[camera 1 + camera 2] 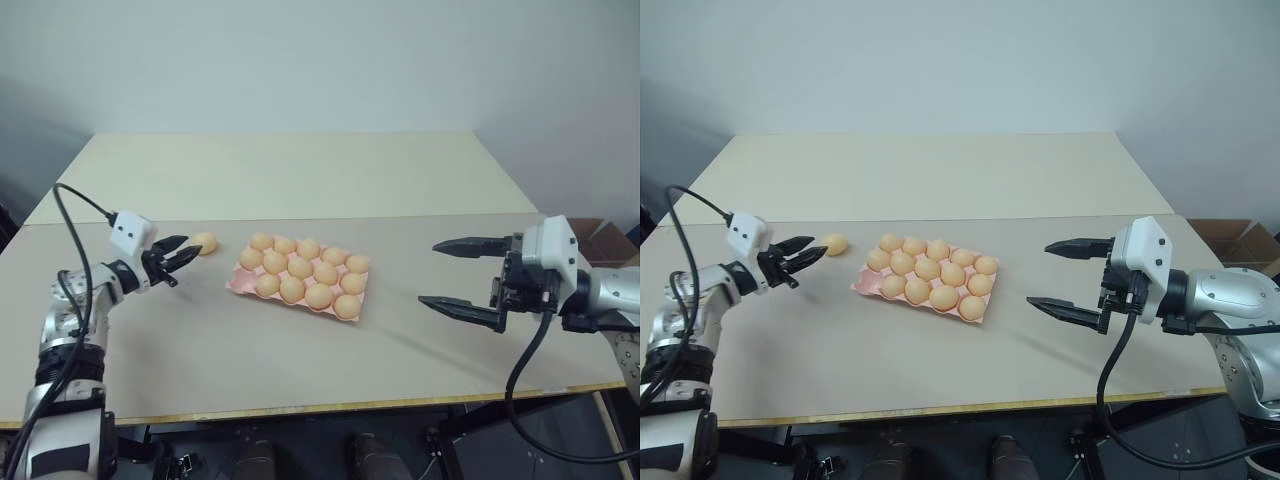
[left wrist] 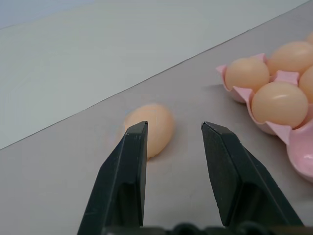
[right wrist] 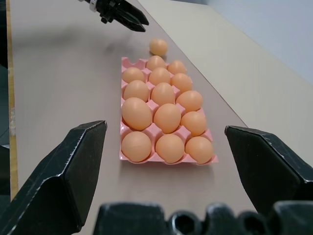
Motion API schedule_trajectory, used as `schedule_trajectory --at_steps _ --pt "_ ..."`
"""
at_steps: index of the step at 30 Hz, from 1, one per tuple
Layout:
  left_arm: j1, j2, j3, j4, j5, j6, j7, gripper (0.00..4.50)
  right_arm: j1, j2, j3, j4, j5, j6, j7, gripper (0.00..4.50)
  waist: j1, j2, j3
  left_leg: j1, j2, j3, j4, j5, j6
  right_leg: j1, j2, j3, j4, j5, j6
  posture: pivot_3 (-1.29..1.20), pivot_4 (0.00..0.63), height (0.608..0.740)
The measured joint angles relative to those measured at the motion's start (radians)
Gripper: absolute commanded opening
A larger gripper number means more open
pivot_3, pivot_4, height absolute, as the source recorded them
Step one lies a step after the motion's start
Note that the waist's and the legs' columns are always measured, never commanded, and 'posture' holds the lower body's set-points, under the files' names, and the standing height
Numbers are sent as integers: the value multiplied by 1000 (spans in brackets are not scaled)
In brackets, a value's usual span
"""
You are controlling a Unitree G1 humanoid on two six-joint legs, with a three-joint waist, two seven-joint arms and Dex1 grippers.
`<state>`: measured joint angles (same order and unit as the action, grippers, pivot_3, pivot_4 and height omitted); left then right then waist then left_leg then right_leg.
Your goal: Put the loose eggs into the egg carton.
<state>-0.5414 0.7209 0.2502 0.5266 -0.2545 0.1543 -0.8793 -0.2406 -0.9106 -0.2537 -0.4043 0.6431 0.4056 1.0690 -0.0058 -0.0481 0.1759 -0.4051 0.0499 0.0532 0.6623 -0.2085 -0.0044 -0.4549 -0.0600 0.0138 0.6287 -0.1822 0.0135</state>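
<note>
A pale pink egg carton (image 1: 240,283) sits near the centre of a beige table (image 1: 300,360), all its cups but the one at the near left corner filled with orange-tan eggs, so that little more than the tray's rim and corners can be seen. One loose egg (image 1: 205,242) lies on the bare tabletop just left of the carton, apart from it. At the left of the frame the left gripper (image 1: 184,252) points toward that egg, its two black fingers partly parted with nothing between them; in the left wrist view the egg (image 2: 149,128) lies just beyond the fingertips (image 2: 138,131), one fingertip covering its lower edge, and whether finger and egg touch cannot be told. At the right of the frame the right gripper (image 1: 445,272) hangs above the table, well clear of the carton, its fingers spread wide and empty. In the right wrist view the carton (image 3: 126,157) runs away toward the upper middle, three eggs across each row but the farthest, which has two and an empty cup, with the loose egg past its far end and the left gripper's dark fingers near the top edge.
</note>
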Motion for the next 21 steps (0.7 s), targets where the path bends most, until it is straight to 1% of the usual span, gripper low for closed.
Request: schedule_trajectory --at_steps 3,6,9,10,14,17,21 --pt "52 22 44 -66 -53 84 2 2424 0 0 0 0 0 0 0 4500 -3 0 0 0 0 0 0 0 0 0 0 0 0 0 0 0 150 740" --pt "131 74 103 -171 -134 188 -39 3375 8 0 -2 -2 0 0 -1 4500 -10 0 0 0 1 0 0 0 0 0 0 0 -1 0 0 0 150 740" --pt "203 112 170 -272 -193 247 -57 4329 15 0 -2 -4 0 0 -1 4500 -8 0 0 1 1 0 0 0 0 0 0 0 0 0 0 0 150 740" --pt "227 120 191 -300 -208 262 -58 4478 17 0 -3 -5 1 0 -1 4500 -8 0 0 1 1 0 0 0 0 0 0 0 0 0 0 0 150 740" --pt "286 130 234 -356 -243 295 -55 4478 17 1 -3 -6 1 0 0 4500 -5 0 0 1 1 0 0 0 0 0 0 0 0 -1 -1 0 150 740" --pt "292 130 240 -361 -246 303 -43 4478 10 3 -1 -4 1 -2 2 4500 -2 0 0 0 1 0 0 0 0 0 0 0 -1 -1 -1 0 150 740" --pt "293 129 233 -361 -217 243 -17 4478 -6 10 4 4 0 -5 11 4500 -4 0 0 0 1 0 0 0 0 0 0 0 -1 0 -1 0 150 740"
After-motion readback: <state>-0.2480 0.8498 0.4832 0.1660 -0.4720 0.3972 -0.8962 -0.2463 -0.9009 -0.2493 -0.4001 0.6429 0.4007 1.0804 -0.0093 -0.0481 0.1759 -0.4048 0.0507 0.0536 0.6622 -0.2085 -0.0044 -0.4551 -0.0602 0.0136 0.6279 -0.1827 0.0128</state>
